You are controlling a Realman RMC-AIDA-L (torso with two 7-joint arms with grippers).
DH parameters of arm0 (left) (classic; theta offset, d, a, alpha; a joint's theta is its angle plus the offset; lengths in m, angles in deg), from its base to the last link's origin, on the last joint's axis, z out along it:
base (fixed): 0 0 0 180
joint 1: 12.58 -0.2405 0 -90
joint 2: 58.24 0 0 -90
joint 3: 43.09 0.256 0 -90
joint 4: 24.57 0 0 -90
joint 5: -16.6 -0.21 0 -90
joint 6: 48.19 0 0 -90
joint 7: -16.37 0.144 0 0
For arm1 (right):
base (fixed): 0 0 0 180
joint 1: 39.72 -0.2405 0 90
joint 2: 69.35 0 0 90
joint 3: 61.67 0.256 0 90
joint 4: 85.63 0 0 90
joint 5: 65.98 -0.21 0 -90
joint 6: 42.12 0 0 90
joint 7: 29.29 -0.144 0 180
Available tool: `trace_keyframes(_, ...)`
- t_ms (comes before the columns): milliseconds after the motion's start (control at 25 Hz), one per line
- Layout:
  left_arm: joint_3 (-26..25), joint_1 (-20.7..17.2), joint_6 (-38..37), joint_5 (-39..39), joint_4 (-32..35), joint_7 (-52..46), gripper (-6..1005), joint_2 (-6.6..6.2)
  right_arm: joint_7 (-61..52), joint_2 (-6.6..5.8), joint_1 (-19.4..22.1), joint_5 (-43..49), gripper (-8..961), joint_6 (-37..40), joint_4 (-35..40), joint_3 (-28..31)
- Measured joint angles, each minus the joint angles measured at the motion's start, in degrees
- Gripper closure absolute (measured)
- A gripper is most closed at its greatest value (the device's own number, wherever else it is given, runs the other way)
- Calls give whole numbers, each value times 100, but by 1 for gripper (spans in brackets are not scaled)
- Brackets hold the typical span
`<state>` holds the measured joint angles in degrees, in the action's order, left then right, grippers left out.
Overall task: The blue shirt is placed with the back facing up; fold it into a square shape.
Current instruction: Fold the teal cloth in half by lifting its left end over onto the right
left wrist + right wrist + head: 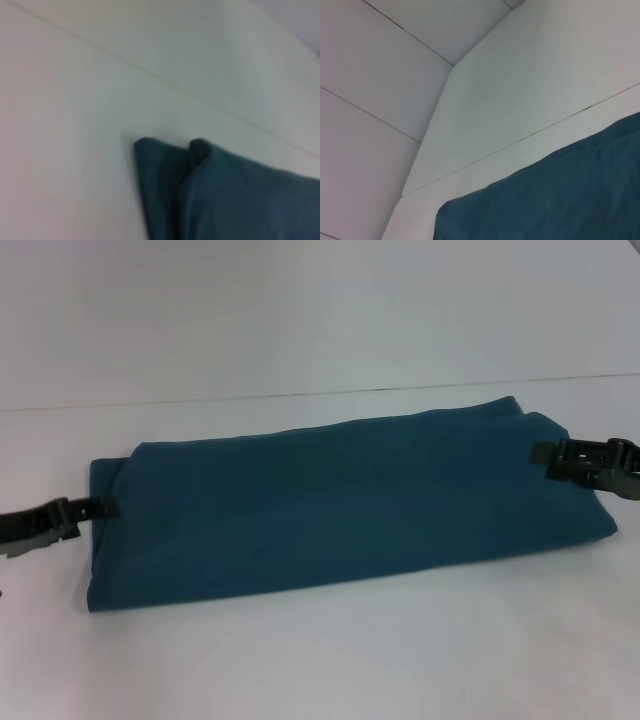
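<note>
Teal-blue fabric fills the middle of the white desk [320, 660]: the blue shirt [340, 505] already lies folded into a long, narrow band running from the robot's left to its right, with no sleeves or collar showing. The lengthwise folds look done; what seems left is bringing one short end over the other so the band becomes a square. The left gripper [100, 508] sits low at the left short end, its fingers touching the edge there, though I cannot tell whether any cloth is pinched. The right gripper [548, 460] is at the right short end, over the cloth's edge; whether its fingers are closed on the fabric is also unclear.
</note>
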<state>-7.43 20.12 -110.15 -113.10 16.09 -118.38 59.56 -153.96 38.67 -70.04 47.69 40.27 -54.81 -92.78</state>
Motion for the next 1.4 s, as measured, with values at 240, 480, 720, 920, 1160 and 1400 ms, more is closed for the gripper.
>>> trace_keyframes(240,11,-10,233,-107,-25,-195,223,81,12,0,-1,5,340,-21,3,0)
trace_keyframes(480,40,35,511,-118,-231,-212,233,96,42,0,-1,6,340,-22,-15,4)
trace_keyframes(720,141,64,647,-157,-247,-183,234,94,46,0,0,6,339,-29,-15,3)
trace_keyframes(920,184,67,723,-168,-247,-181,234,115,48,0,6,6,339,-30,-15,2)
trace_keyframes(1160,187,83,748,-222,-304,-175,235,120,49,0,4,6,339,-33,-14,9)
trace_keyframes(1400,188,82,748,-231,-305,-170,236,121,49,0,1,6,340,-48,-14,1)
